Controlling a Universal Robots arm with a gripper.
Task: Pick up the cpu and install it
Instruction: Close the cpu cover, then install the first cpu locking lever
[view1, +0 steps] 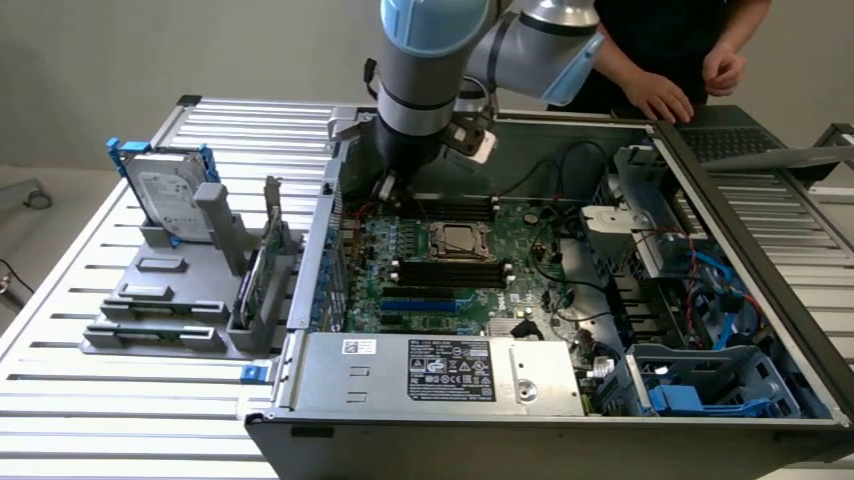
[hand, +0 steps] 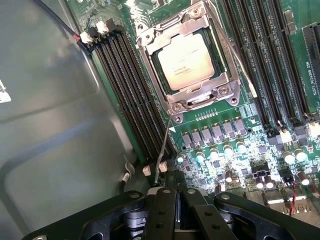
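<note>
The cpu (hand: 186, 61), a flat square chip with a pale metal face, lies inside the metal-framed socket (hand: 227, 95) on the green motherboard (hand: 235, 135). In the exterior view the cpu (view1: 458, 239) sits mid-board in the open computer case. My gripper (hand: 170, 186) is shut with nothing between its black fingers (hand: 161, 210). It hovers beside the socket over the board's edge, near the black memory slots (hand: 129, 95). A thin wire lever (hand: 164, 142) runs from the socket's corner to just in front of my fingertips. The exterior view has my gripper (view1: 388, 190) low at the case's back corner, on that view's left.
A silver hard drive with a blue bracket (view1: 167, 188) stands in a grey fixture (view1: 167, 300) at the exterior view's left. A person's hands (view1: 661, 98) rest behind the case. The power supply box (view1: 441, 372) covers the case's front, and cables and drive bays (view1: 694, 290) crowd the exterior view's right.
</note>
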